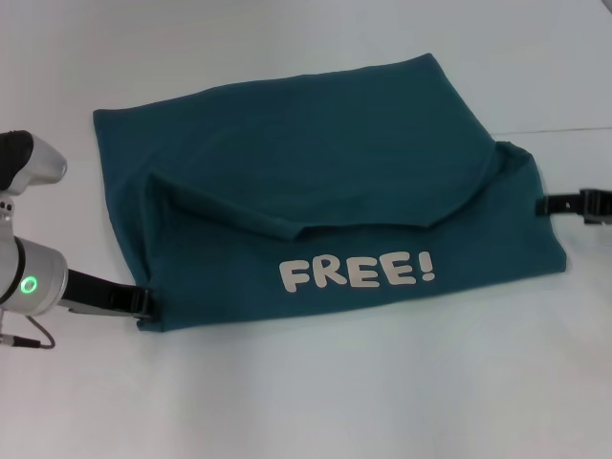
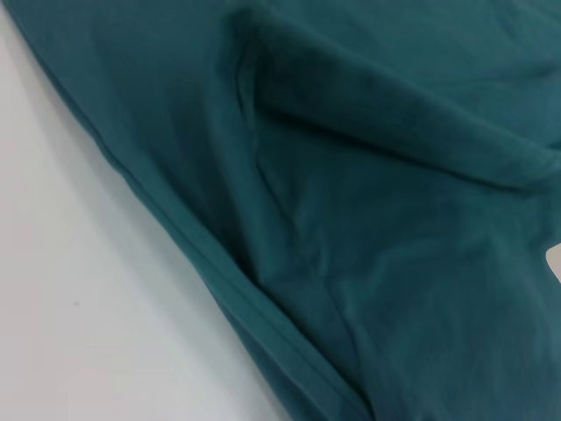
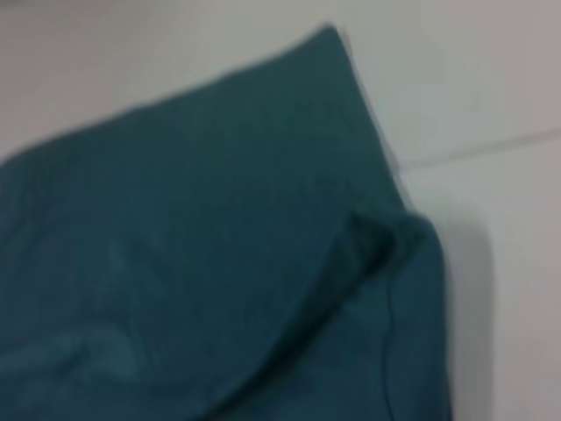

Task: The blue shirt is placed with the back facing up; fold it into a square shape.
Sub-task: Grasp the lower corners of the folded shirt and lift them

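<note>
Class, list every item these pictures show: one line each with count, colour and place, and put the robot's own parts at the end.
blue shirt: one, dark teal-blue, partly folded, lying mid-table with a flap turned over its near part.
lettering: one word, "FREE!", white, on the shirt's near folded layer.
table: one, white, under the shirt.
left gripper: one, black, at the shirt's near left corner.
right gripper: one, black, at the shirt's right edge.
left arm: one, silver-grey with a green light, at the left edge of the head view.
</note>
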Available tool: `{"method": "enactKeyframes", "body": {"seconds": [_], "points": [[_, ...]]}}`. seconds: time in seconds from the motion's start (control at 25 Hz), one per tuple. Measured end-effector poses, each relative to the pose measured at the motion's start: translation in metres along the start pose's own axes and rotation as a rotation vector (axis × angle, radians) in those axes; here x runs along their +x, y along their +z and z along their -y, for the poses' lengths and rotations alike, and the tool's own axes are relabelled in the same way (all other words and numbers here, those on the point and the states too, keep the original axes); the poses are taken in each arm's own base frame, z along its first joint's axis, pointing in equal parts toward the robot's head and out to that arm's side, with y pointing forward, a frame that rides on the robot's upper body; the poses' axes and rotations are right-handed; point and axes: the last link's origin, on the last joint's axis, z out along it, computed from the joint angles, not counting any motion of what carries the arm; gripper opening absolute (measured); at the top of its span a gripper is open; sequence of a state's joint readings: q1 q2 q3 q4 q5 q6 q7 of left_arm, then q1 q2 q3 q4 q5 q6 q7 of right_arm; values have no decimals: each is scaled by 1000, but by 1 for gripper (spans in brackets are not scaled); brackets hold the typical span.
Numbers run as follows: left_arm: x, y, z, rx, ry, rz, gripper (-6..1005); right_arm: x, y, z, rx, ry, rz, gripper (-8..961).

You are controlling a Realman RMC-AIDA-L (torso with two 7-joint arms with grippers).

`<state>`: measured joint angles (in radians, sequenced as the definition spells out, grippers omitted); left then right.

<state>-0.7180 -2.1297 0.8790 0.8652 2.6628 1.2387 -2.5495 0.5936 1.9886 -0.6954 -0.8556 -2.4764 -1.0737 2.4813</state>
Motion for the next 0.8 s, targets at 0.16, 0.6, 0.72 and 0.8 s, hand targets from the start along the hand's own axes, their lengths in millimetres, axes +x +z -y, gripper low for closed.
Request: {"method": "enactKeyframes", "body": {"seconds": [0.16, 0.6, 0.72, 0.8], "points": [[1, -1, 0, 0, 2, 0, 47, 7, -7, 5, 39, -14, -95, 915], [1, 0, -1, 1, 7, 2, 47, 18, 4, 0, 54, -28, -126, 915], [0, 0, -1, 0, 9, 4, 47, 18, 8, -4, 52, -35, -127, 915], [-1, 1, -1, -1, 8, 5, 47, 19, 11, -5, 50, -40, -133, 914]]}}
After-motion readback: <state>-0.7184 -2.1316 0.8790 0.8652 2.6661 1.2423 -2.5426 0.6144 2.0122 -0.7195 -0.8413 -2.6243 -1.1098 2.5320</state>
